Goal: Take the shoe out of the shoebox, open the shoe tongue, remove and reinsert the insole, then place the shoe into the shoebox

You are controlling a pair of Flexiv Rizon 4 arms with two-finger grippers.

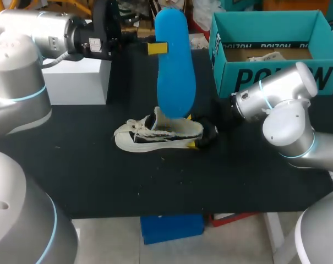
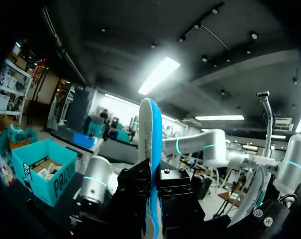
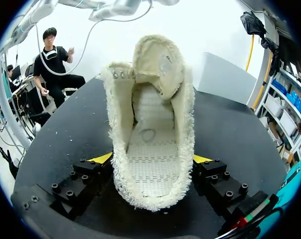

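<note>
While the shoebox (image 1: 265, 15) sits open-topped just behind the right arm, it's not the problem: cardboard, light, probably slides if nudged.

Shoe (image 1: 155, 135) lies on its sole between the fingers of the right end effector (image 1: 190, 131), heel end, one yellow tip pressed to each side wall, so it's gripped. Toe points away from that end effector and the tongue is folded up and open. The upper looks fuzzy and soft, so I'd expect the walls to cave under a squeeze. The heel, low near the sole, is the sensible hold.

Insole (image 1: 174, 69) is pinched upright in the left end effector (image 1: 165, 48), which grips it toward its upper end, with the long lower part hanging free over the shoe mouth. The right wrist view shows no blue inside, so it's out. Thin foam, light, will likely buckle if pushed end-on; a hold nearer the middle would steer better.

Counter (image 1: 100, 176) is matte black with lint specks, probably decent friction. White box (image 1: 78, 82) sits under the left arm.
</note>
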